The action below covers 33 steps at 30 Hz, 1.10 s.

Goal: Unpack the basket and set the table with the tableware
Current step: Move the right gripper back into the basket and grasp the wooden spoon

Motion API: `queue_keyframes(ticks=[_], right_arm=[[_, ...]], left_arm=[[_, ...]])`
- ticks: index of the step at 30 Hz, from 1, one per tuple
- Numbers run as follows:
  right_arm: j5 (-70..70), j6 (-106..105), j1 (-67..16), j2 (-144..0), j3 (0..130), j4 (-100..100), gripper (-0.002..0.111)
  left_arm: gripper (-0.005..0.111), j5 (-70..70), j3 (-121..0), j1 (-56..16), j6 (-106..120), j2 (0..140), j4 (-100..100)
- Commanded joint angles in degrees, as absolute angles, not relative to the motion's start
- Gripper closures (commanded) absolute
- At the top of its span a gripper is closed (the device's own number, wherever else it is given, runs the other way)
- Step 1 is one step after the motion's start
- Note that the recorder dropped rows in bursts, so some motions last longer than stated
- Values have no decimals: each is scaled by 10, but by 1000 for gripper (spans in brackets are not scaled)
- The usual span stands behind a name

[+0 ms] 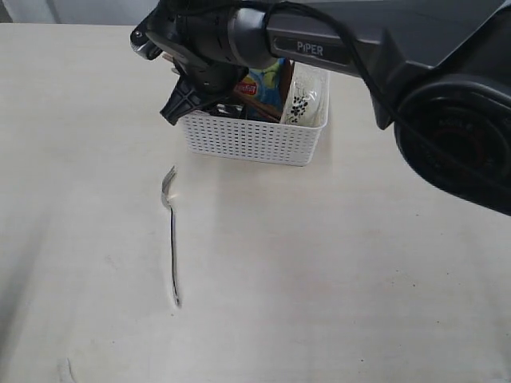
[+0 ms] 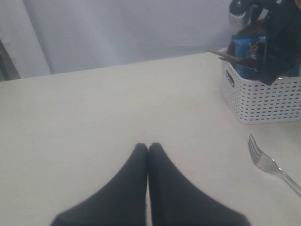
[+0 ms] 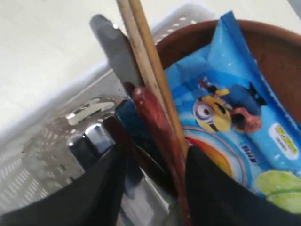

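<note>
**Picking out the next utensil**

The right gripper point(image 3: 153, 157) held its jaws apart astride the spoon point(image 3: 150, 113) and chopsticks point(image 3: 141, 47) in the basket point(image 1: 255, 140), gripping nothing yet; the left gripper point(image 2: 148, 148) sat shut, empty; the fork point(image 1: 172, 231) lay on the table point(image 1: 359, 279); next, I judged, closing cleanly on one handle.

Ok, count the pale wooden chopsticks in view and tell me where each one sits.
2. The first chopstick and the second chopstick stand side by side in the white perforated plastic basket, beside the blue snack bag. Others could be hidden deeper.
</note>
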<state>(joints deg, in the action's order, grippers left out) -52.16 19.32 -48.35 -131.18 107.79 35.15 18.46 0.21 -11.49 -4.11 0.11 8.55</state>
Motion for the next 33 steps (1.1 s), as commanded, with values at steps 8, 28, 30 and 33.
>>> queue_keyframes(ticks=[8,28,30,33], right_arm=[[-554,188,-482,-1319,1078,368,109],[-535,113,-481,-1266,1078,257,93],[-533,110,-481,-1270,1079,257,74],[-522,115,-481,-1271,1079,263,57]], left_arm=[[107,184,0,-114,-43,0,83],[107,184,0,-114,-43,0,83],[107,184,0,-114,-43,0,83],[107,184,0,-114,-43,0,83]])
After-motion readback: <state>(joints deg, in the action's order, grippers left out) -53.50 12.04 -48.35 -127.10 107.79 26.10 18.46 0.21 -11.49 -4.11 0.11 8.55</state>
